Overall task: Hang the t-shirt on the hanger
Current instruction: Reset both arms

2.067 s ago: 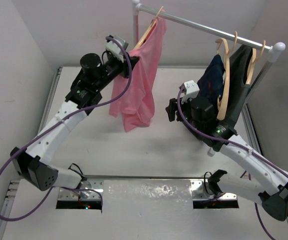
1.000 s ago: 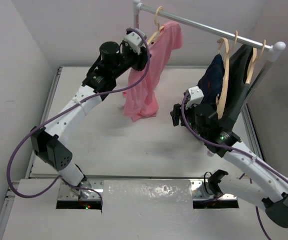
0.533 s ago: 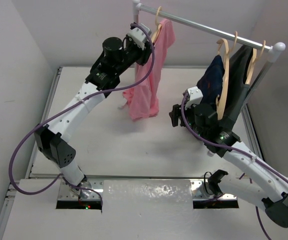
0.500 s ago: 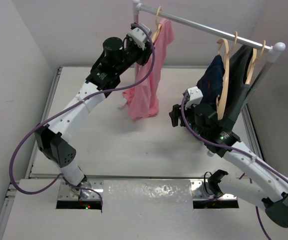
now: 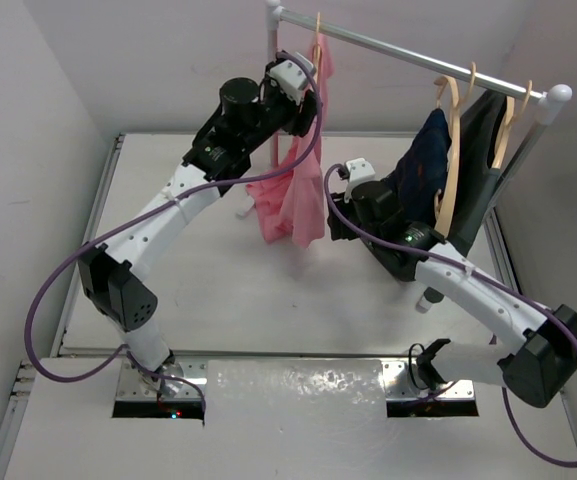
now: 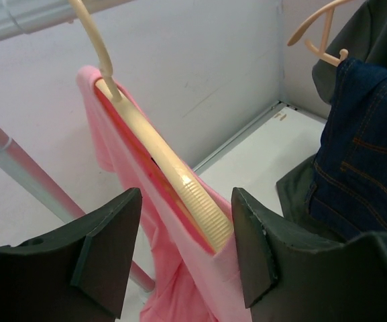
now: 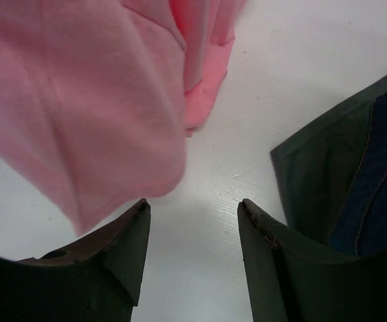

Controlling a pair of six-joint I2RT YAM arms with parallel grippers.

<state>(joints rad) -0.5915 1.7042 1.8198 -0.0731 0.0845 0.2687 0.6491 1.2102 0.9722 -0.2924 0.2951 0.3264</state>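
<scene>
The left gripper [image 6: 185,225] and right gripper [image 7: 193,231] are spread wide, holding nothing, so a bump could knock the loose t-shirt [image 6: 180,285] off the hanger [image 6: 170,171].

The white-and-black left arm [image 5: 158,225] stretches high and forward, its left end effector [image 5: 304,88] spread apart; the right arm [image 5: 468,290] angles leftward, its right end effector [image 5: 334,212] likewise parted.

The t-shirt [image 5: 296,198] is plain salmon pink. The hanger [image 6: 170,171] is pale tan, finely ribbed toward its end. On the right, the denim garment [image 6: 371,127] is dark navy with orange-tan stitching, and the other garment [image 5: 480,175] is near-black. The rail [image 5: 408,50] is silver, the table [image 5: 198,290] white, and the arms [image 5: 158,225] white and black.
</scene>
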